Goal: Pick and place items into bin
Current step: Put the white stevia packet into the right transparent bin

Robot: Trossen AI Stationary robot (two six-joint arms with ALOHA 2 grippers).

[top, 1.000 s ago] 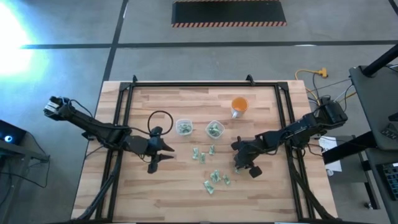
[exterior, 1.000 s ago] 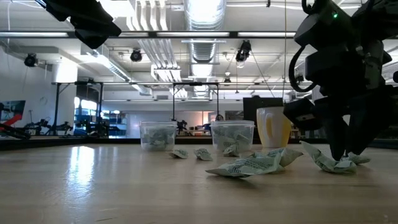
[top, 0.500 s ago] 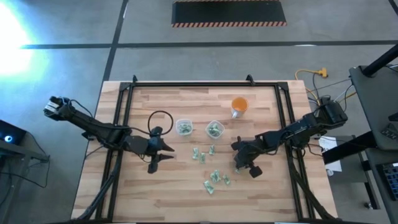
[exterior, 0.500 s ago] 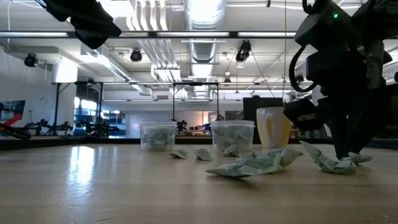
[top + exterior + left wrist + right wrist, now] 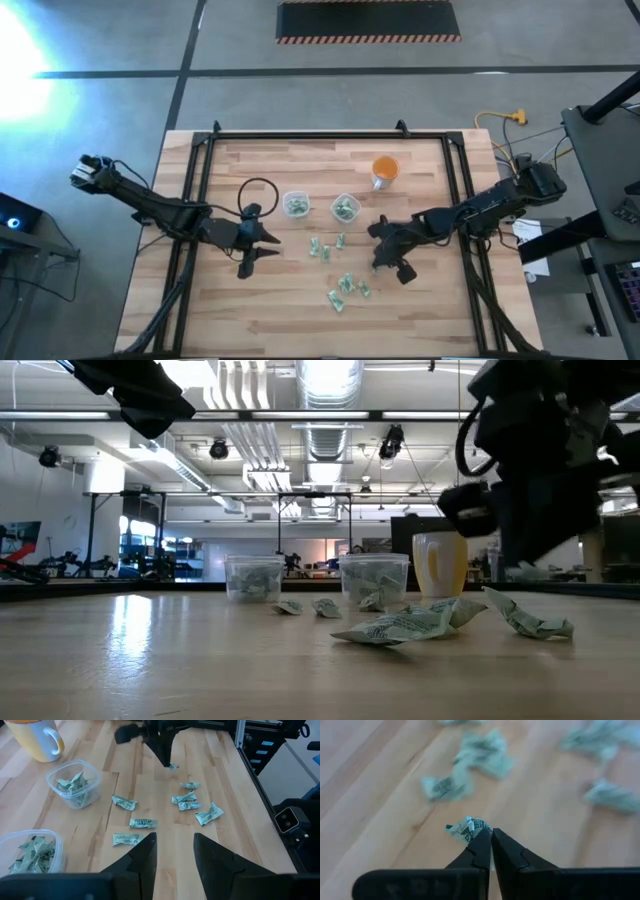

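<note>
Right end effector (image 5: 491, 836) is clamped on one wrapper (image 5: 468, 829), fingertips pinched together on its edge. In the low view that arm hangs clear above the desk (image 5: 290, 320), right of the orange cup (image 5: 440, 564) (lift height not readable from the top view). From above it sits at desk centre-right (image 5: 381, 258), just right of the loose wrappers.

Left end effector (image 5: 173, 847) has fingers apart, nothing between them. It hovers left of centre (image 5: 262, 245), pointed toward the wrapper scatter.

Wrappers:
- loose group (image 5: 345, 288) on the desk in front of the two tubs, between the two end effectors
- a second few (image 5: 322, 247) nearer the tubs
- low view shows a large crumpled one (image 5: 405, 626) in front and another (image 5: 527, 620) lying to its right, below the right arm
- left wrist view shows several flat on the wood (image 5: 190, 803), some close together, others spread around

Bins: two clear tubs, left tub (image 5: 294, 204) and right tub (image 5: 345, 208), side by side at mid-desk, both already holding wrappers. Orange cup (image 5: 385, 170) stands behind and right of them, upright.

A black ring (image 5: 258, 192) (cable loop, probably) lies left of the tubs, near the left arm.
</note>
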